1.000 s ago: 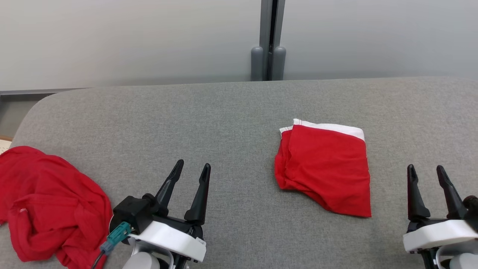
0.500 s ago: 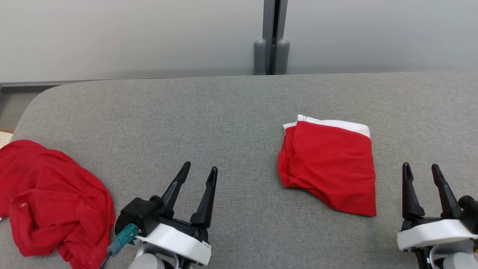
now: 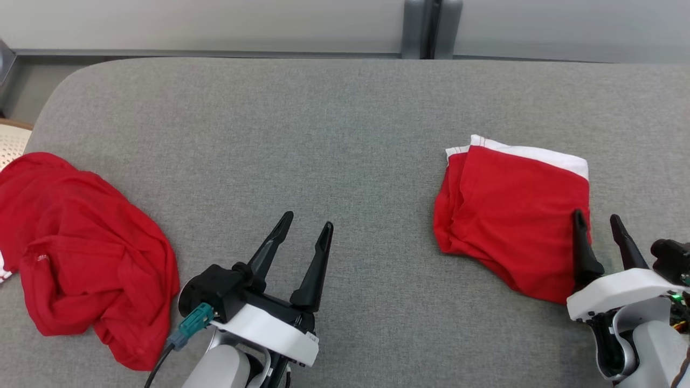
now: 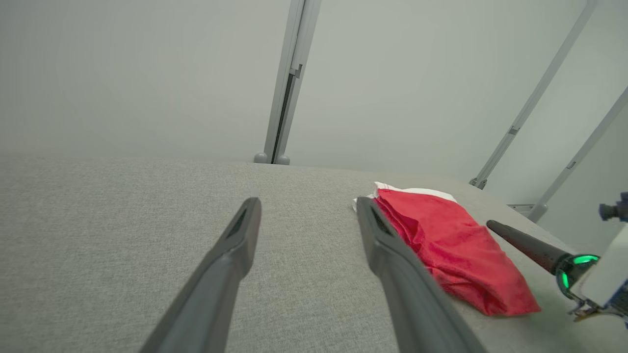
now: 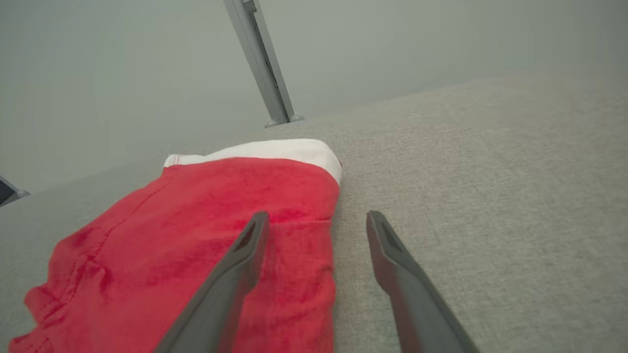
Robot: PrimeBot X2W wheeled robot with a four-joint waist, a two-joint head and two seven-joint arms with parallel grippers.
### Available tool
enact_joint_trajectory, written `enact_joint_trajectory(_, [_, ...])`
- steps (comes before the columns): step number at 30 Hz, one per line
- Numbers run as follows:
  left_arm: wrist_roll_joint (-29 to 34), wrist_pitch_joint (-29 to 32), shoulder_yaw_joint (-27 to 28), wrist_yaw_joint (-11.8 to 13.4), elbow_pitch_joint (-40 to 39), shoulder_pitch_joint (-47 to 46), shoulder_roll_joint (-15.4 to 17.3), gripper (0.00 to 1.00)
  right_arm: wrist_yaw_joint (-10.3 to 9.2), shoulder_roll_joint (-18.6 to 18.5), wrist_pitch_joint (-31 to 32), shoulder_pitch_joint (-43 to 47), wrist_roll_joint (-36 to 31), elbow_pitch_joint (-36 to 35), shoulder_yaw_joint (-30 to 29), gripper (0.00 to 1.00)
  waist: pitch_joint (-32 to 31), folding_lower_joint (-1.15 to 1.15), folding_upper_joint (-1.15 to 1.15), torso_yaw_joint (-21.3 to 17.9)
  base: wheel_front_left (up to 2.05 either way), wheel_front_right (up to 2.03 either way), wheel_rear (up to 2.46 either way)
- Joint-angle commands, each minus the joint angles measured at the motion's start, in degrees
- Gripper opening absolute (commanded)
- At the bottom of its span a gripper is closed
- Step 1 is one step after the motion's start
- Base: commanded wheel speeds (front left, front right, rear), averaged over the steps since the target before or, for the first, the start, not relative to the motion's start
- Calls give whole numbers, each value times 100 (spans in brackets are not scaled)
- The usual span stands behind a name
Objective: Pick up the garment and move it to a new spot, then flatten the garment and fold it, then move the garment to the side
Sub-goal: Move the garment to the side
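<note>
Two red garments lie on the grey padded table (image 3: 334,124). A folded garment (image 3: 506,210) with a white band along its far edge lies at the right, also in the left wrist view (image 4: 451,250) and the right wrist view (image 5: 196,230). A crumpled red garment (image 3: 81,248) lies at the left edge. My right gripper (image 3: 596,215) (image 5: 318,214) is open at the folded garment's right edge, its left finger above the cloth and holding nothing. My left gripper (image 3: 308,219) (image 4: 308,201) is open over bare table between the two garments.
A pale wall with a grey upright post (image 3: 431,27) runs behind the table's far edge. The table's far left corner is rounded, with a pale woven thing (image 3: 11,143) just past it. In the left wrist view, a finger of my right gripper (image 4: 525,242) shows beyond the folded garment.
The whole head picture has shifted up and right, so the camera moved. Relative to the folded garment, my right gripper has come closer; its left finger now overlaps the garment's right edge. Both grippers stay open.
</note>
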Motion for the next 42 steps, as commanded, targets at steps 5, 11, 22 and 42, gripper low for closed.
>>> enact_joint_trajectory(5, [3,-10,-44,4,-17,-201,23,100,0,-17,44,-318,247,374,188,90,227,0,0,159,0,0,0])
enact_joint_trajectory(11, [28,-10,-64,39,-43,-263,23,100,0,-301,-256,-577,-144,705,615,0,318,0,0,130,0,0,0])
enact_joint_trajectory(22, [249,-10,-19,2,-156,-500,24,100,-1,-1182,-501,-1056,-1648,320,1210,0,584,0,0,-604,0,0,0])
enact_joint_trajectory(42, [1017,-10,-80,-127,-189,-1620,28,100,-5,-3368,-503,-2620,-1736,726,2143,0,2084,0,0,-1923,0,0,0])
